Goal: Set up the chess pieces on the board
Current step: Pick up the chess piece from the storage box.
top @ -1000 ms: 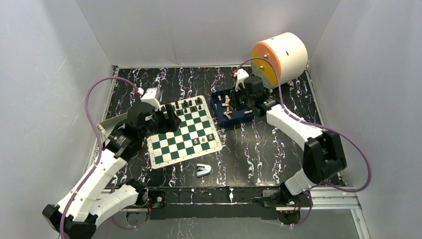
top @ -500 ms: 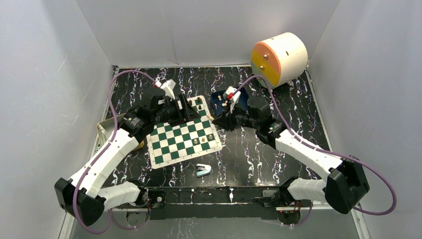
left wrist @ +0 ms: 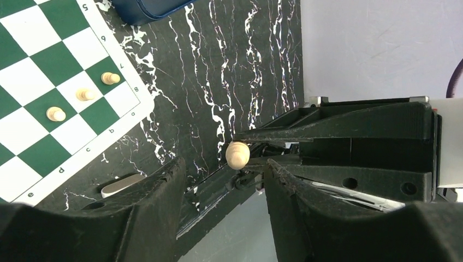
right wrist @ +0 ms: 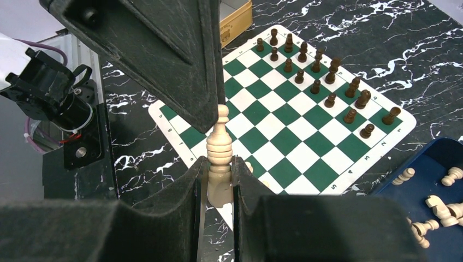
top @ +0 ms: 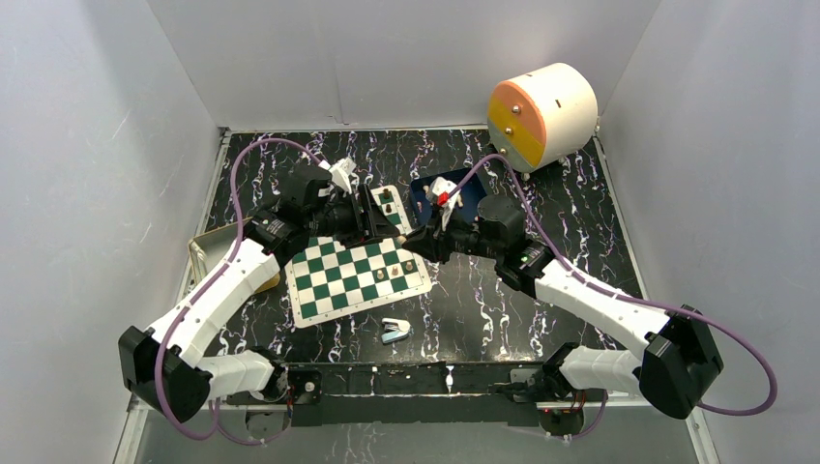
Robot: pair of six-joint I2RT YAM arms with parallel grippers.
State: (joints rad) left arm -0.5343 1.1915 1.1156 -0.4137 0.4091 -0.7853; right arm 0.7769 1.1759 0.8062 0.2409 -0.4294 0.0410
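Note:
The green-and-white board (top: 340, 280) lies left of centre. Dark chess pieces (right wrist: 315, 86) stand in two rows along its far side, and three tan ones (left wrist: 84, 95) stand near its right edge. My right gripper (right wrist: 220, 164) is shut on the base of a tall tan piece (right wrist: 219, 143), holding it above the board's right edge (top: 410, 242). My left gripper (left wrist: 224, 166) faces it, open. The piece's round head (left wrist: 237, 154) sits just beyond the left fingertips (left wrist: 164, 180), apart from both.
A dark blue tray (right wrist: 437, 155) of loose tan pieces (right wrist: 439, 204) sits right of the board. A cream-and-orange drum (top: 543, 111) stands at the back right, a light-blue stapler-like object (top: 395, 331) in front of the board, and a wooden box (top: 208, 246) to its left.
The right arm swung from the tray to the board's right edge with the tan piece. The left arm moved right to meet it, and its jaws narrowed.

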